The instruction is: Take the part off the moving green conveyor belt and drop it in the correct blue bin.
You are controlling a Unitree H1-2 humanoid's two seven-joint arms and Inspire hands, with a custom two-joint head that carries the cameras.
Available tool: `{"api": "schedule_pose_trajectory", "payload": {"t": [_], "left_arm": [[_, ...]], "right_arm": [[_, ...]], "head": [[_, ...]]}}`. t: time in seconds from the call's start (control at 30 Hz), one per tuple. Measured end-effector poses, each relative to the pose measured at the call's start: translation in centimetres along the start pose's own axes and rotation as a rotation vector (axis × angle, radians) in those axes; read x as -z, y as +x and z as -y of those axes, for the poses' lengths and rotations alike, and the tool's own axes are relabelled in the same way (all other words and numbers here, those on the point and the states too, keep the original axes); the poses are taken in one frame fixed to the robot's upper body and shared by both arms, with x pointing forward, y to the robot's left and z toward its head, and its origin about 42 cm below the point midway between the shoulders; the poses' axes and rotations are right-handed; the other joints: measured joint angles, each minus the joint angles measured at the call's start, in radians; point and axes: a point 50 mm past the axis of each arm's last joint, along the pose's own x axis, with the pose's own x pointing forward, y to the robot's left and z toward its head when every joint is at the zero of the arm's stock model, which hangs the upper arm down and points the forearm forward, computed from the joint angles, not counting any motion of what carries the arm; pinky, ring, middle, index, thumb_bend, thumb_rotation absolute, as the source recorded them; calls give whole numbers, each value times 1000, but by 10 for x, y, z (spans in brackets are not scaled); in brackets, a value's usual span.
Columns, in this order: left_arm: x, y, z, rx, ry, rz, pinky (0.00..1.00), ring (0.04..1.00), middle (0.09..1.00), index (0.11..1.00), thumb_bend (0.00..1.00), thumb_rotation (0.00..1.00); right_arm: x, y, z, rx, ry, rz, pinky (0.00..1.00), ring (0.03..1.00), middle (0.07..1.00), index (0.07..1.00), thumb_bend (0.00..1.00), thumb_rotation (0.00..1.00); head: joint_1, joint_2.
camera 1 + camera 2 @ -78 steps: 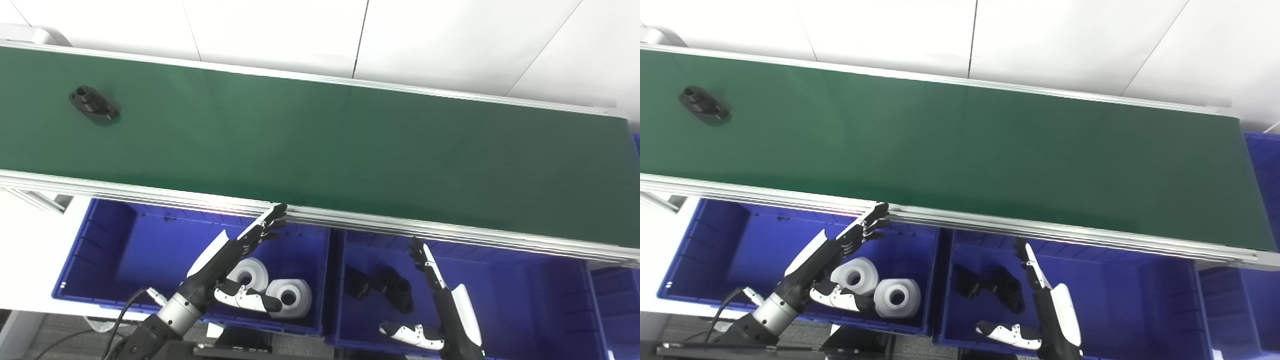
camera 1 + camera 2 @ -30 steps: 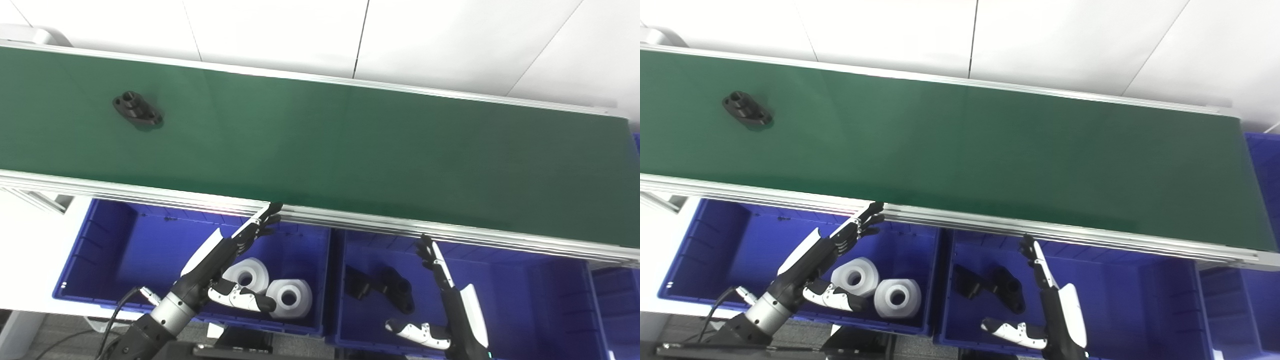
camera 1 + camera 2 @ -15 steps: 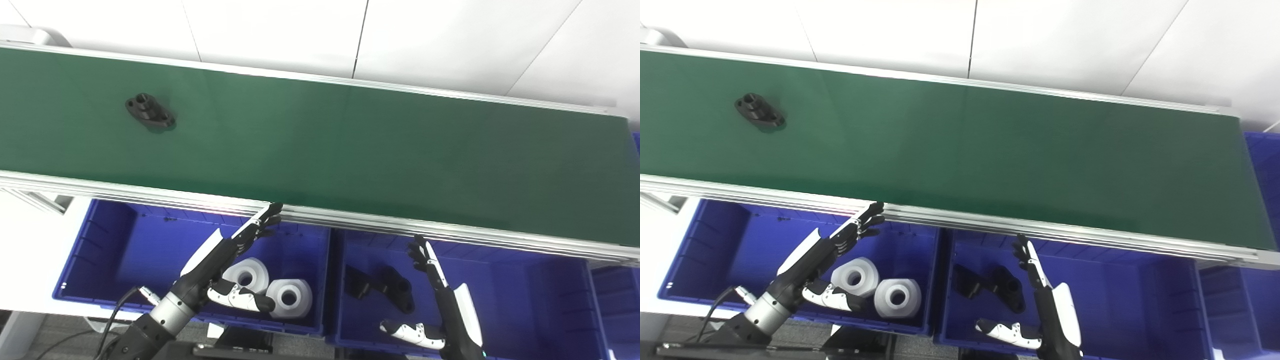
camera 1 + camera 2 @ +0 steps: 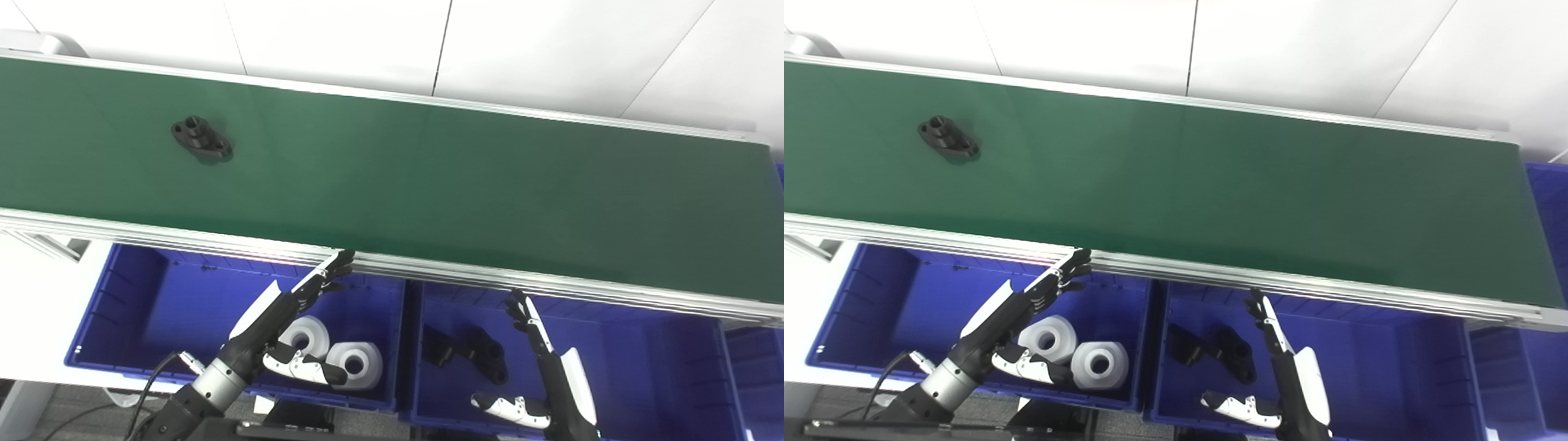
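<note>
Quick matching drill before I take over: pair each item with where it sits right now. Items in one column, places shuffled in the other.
Items:
1. black part
2. white rolls
3. black parts
4. left hand

Places:
A. in the right blue bin
B. open, above the left blue bin
C. on the green conveyor belt, toward its left end
D. in the left blue bin

Pairs: 1-C, 2-D, 3-A, 4-B

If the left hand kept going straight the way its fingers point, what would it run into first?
Most likely the conveyor's aluminium side rail: the left hand points up toward it, fingertips close to its edge. Depth is unclear, so it might pass just beneath.
</note>
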Motion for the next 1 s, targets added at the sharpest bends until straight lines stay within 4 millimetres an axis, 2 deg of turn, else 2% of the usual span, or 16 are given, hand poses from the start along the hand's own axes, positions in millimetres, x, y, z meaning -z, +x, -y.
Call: {"api": "schedule_pose_trajectory", "payload": {"t": [0.03,0.07,0.1,0.13,0.23,0.27,0.3,0.33,0.4,0.47,0.5,0.7,1.0], "left_arm": [[0,0,1,2,7,-2,851,920,963,948,1000,532],[1,1,2,2,13,-5,851,921,961,946,1000,535],[2,1,4,4,20,-10,863,929,961,942,1000,530],[3,1,6,7,18,-15,868,937,960,938,1000,524],[7,3,14,1,7,-29,818,911,939,916,1000,504],[9,4,18,-2,1,-32,799,901,932,910,1000,506],[10,5,20,0,-2,-34,789,894,928,905,1000,504],[11,6,23,4,3,-40,779,886,921,899,1000,507],[16,6,27,4,-1,-53,764,872,908,886,1000,515],[18,7,28,2,3,-57,765,870,905,881,1000,510],[19,9,28,6,2,-59,766,870,904,879,1000,499],[20,16,28,7,17,-51,730,843,886,860,1000,509],[21,16,29,-19,44,-56,699,818,866,840,1000,545]], "right_arm": [[1,-1,0,2,-4,-2,861,889,910,983,982,680],[2,-2,1,4,-9,-4,862,888,910,983,981,681],[5,-3,0,-1,-17,-10,863,887,909,983,979,685],[9,-4,0,-4,-28,-17,855,884,909,984,983,693],[16,-6,0,-23,-46,-29,839,881,914,980,980,686],[18,-6,1,-26,-49,-30,841,882,912,980,985,686],[20,-6,1,-25,-49,-37,844,885,914,981,987,687],[23,-7,1,-18,-44,-48,850,892,919,984,985,688],[26,-6,2,-13,-37,-55,853,901,924,989,982,678],[29,-5,1,-23,-32,-62,864,911,931,996,978,675],[30,-4,1,-26,-29,-67,863,910,933,998,977,674],[32,-1,3,-33,-26,-66,857,907,931,1000,967,654],[36,-2,4,-30,-27,-75,875,917,932,1000,959,640]], "head": [[33,-27],[34,-28],[47,-46],[81,-87],[133,-139],[133,-140],[167,-170],[173,-173],[216,-213],[218,-215],[247,-230],[262,-247],[270,-239]]}}
